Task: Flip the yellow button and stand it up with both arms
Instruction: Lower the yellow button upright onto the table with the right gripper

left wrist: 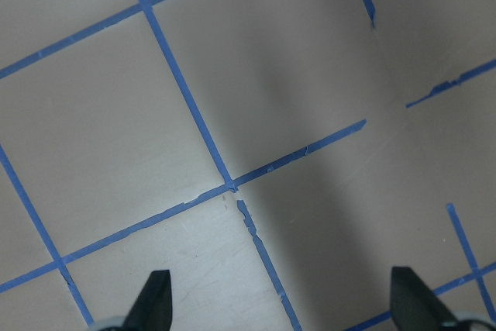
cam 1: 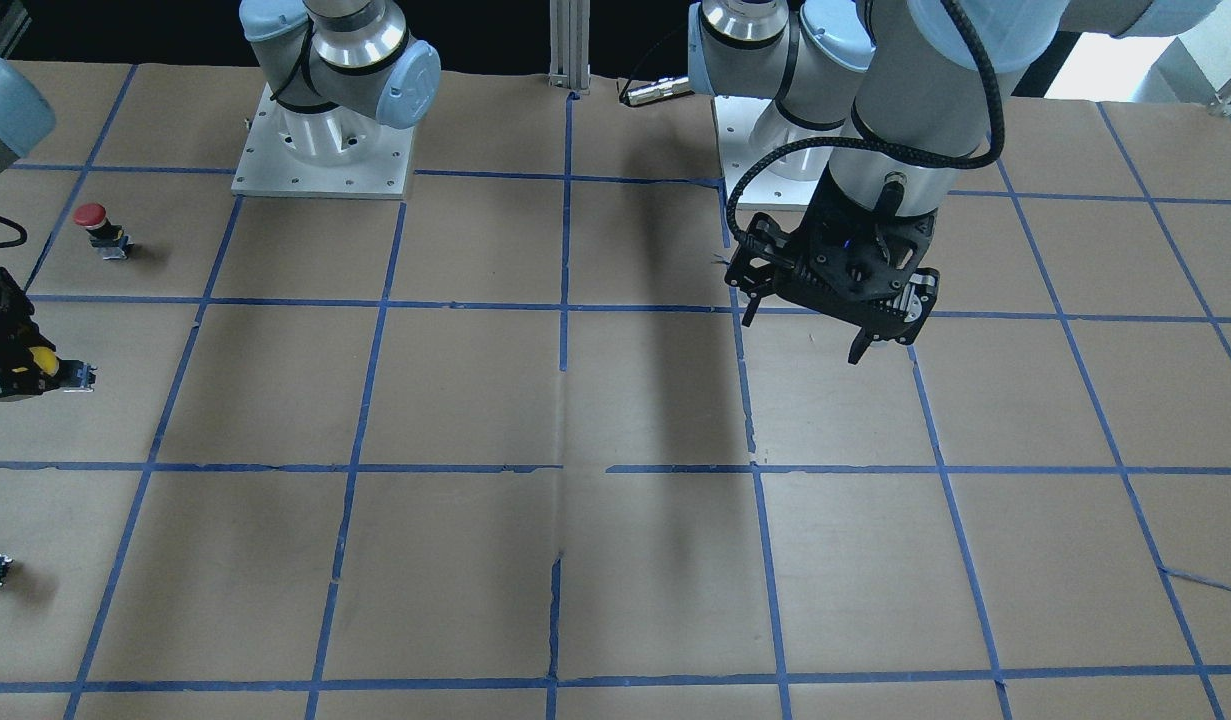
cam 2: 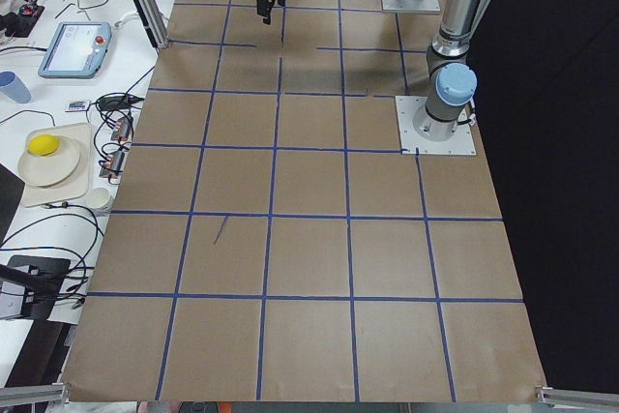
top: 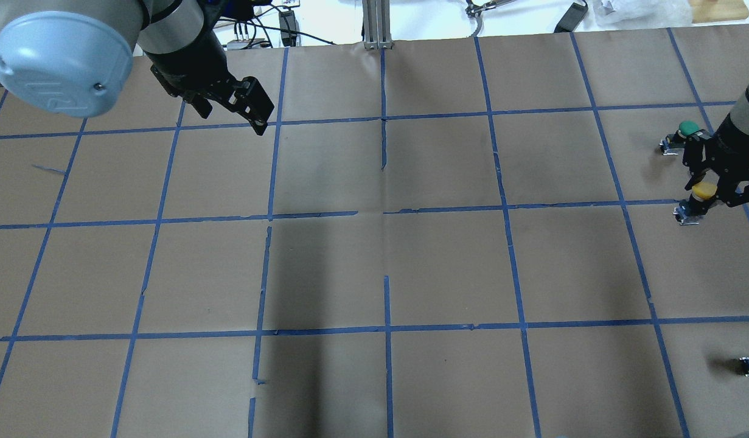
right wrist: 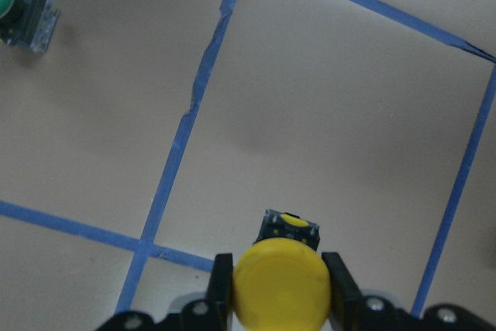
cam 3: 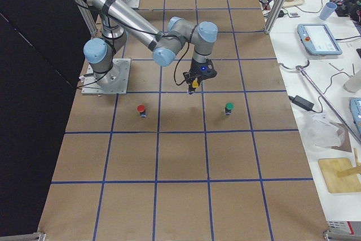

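Jaws of the right gripper (right wrist: 277,284) clamp the yellow button (top: 701,192) by its cap, switch body pointing out beyond them toward the table (top: 447,267); left gripper (top: 233,118), jaws apart and empty, hangs well apart.

no writing, label, brand or number can be read anywhere; the pendant screen (cam 3: 319,38) is too small to make out.
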`<action>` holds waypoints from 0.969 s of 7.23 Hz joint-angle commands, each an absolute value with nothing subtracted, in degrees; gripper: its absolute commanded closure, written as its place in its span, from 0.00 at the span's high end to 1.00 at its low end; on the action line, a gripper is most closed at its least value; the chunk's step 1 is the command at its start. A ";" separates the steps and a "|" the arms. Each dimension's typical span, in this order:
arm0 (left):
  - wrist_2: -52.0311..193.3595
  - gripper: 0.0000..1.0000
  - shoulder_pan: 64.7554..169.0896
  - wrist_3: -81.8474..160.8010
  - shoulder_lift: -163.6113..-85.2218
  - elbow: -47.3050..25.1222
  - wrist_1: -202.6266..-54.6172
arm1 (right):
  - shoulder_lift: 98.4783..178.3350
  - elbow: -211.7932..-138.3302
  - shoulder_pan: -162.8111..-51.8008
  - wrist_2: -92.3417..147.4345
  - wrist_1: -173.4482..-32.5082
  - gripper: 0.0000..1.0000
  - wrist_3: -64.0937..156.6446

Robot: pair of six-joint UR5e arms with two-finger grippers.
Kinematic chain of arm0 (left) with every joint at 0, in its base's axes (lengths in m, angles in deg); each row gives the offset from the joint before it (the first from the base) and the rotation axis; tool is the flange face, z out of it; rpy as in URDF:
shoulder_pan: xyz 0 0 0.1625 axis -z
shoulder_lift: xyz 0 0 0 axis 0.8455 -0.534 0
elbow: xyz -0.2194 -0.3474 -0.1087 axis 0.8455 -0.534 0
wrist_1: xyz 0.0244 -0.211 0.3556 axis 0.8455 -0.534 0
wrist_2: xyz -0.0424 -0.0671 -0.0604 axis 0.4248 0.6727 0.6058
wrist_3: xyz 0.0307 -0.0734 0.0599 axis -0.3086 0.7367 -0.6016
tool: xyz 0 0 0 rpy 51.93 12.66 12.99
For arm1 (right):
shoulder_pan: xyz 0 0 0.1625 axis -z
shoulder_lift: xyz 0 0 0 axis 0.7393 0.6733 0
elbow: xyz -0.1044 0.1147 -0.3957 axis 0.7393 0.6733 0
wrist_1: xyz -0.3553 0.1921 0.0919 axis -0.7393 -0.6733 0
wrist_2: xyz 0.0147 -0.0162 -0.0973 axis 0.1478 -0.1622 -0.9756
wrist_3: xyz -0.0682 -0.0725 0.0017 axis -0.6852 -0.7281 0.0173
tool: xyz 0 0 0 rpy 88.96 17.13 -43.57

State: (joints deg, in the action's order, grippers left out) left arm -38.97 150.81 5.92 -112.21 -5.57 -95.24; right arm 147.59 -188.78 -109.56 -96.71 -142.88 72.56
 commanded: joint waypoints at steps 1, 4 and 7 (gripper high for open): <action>-39.28 1.00 150.63 6.55 -110.29 -5.81 -95.66 | 144.82 -191.65 -107.72 -99.97 -151.42 0.01 72.85; -39.37 1.00 150.63 16.26 -108.78 -6.87 -96.54 | 143.57 -194.12 -105.51 -99.98 -157.36 0.02 73.10; -39.29 1.00 150.54 18.95 -109.48 -6.78 -96.19 | 143.83 -195.09 -105.51 -99.54 -158.24 0.04 73.46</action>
State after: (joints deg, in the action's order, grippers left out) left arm -39.35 150.60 18.42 -109.17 -6.86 -96.34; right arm 143.80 -194.68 -105.57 -99.68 -157.91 73.46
